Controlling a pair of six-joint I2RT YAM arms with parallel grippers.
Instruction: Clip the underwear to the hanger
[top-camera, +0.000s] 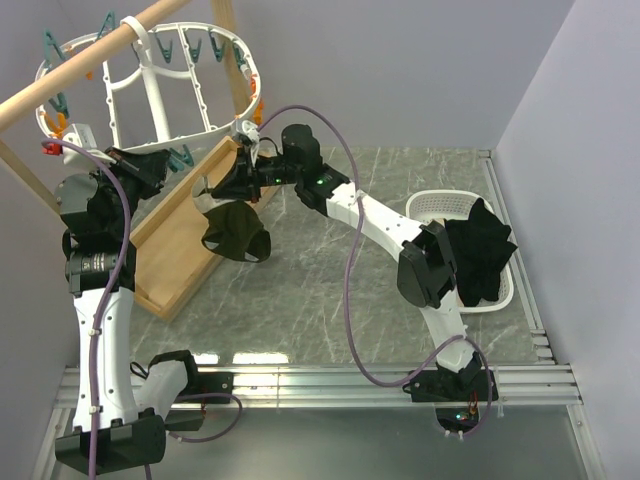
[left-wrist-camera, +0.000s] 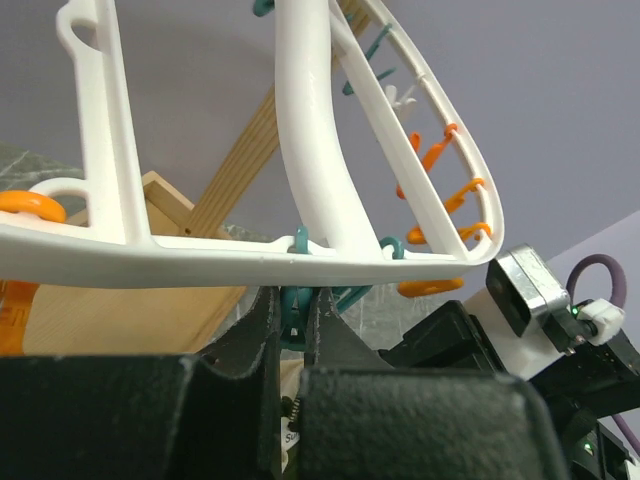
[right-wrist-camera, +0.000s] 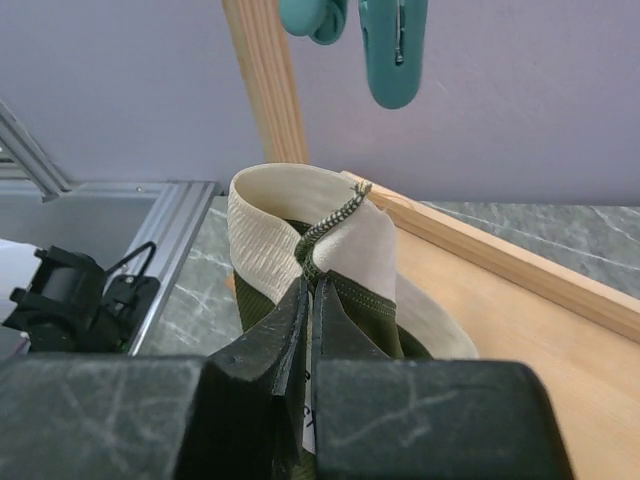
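Under the smooth white rim of the hanger, left fingers are squeezing a teal clothespin; right fingers are pinching the ribbed hem of the underwear just below.

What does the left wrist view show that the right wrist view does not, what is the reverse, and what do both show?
Only the left wrist view: the white plastic oval hanger frame with its orange clothespins, and the left gripper shut on a teal clothespin under the rim.
Only the right wrist view: the right gripper shut on the small olive-green underwear with its beige lining, plus the grey marble table.
Both: the wooden stand, hanging teal pins and the grey wall.
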